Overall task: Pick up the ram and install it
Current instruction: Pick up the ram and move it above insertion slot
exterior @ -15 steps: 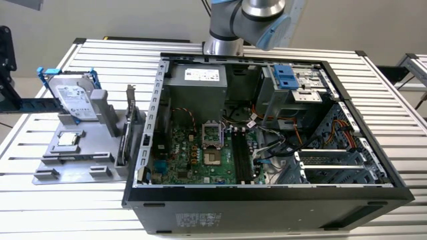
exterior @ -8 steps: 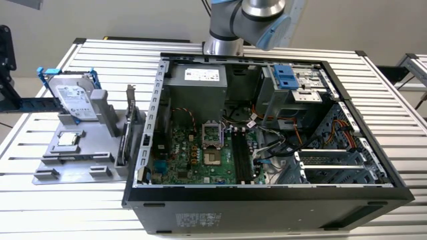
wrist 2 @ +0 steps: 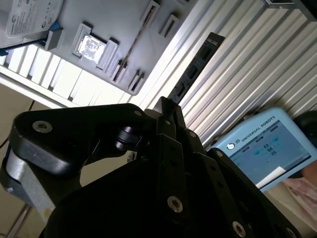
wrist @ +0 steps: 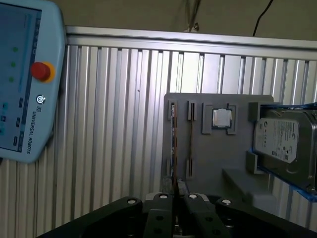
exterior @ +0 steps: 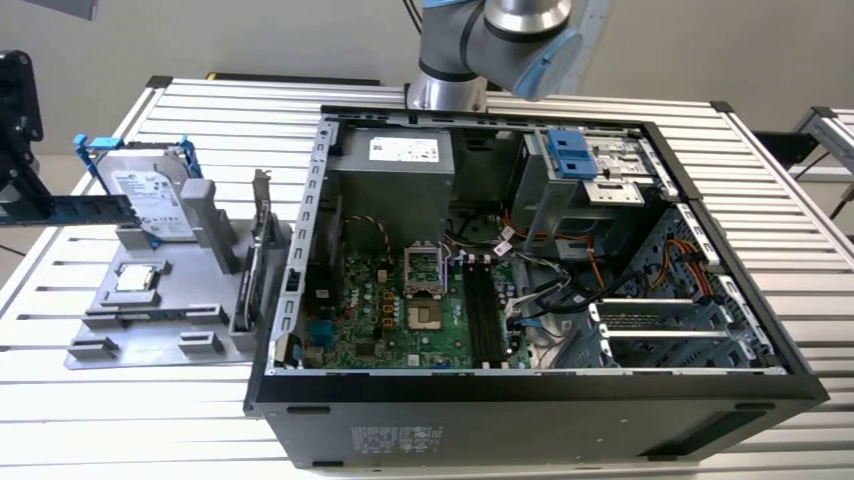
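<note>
Slats of a metal table (exterior: 80, 400) carry an open computer case (exterior: 534, 405) and a gray tray (exterior: 160, 330); at the exterior view's left edge the gripper (exterior: 30, 205) holds the ram (exterior: 80, 210) level, beside the tray's hard drive (exterior: 147, 195). The second wrist view has the jaws clamped on the ram's end. The first wrist view shows it edge-on above them.

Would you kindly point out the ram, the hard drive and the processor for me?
ram (wrist 2: 192, 69): second wrist view, on its chip-lined face.
hard drive (wrist: 281, 139): first wrist view, on its pale label.
processor (wrist: 221, 118): first wrist view, on its silver top.
</note>
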Action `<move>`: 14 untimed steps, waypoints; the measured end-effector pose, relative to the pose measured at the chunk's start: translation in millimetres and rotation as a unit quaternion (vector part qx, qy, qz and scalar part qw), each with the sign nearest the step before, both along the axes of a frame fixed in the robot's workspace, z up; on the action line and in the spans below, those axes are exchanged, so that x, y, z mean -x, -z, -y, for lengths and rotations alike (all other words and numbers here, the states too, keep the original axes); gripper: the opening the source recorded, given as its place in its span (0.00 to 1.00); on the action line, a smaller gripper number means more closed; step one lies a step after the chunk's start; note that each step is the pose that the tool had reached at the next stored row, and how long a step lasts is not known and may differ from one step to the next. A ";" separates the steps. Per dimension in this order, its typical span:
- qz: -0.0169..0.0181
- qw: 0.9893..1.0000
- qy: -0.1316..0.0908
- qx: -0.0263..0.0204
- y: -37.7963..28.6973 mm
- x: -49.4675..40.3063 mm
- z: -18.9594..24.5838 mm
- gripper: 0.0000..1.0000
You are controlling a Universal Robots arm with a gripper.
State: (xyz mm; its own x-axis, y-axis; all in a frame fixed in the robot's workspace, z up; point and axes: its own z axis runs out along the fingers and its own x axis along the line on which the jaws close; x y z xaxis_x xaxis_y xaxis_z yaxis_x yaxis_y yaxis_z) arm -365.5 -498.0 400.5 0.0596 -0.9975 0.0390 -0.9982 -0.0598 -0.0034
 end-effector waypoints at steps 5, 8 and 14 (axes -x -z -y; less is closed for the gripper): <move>0.000 1.000 0.000 0.000 0.0 -5.2 0.0 0.00; 0.000 1.000 0.000 0.000 0.0 -10.8 0.0 0.00; 0.000 1.000 0.000 0.000 0.1 -17.0 0.0 0.00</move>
State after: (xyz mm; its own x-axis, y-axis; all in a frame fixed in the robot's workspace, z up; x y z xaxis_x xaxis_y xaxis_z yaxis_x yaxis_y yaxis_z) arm -348.6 -498.0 400.5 0.0596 -0.9975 0.0389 -0.9982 -0.0598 -0.0034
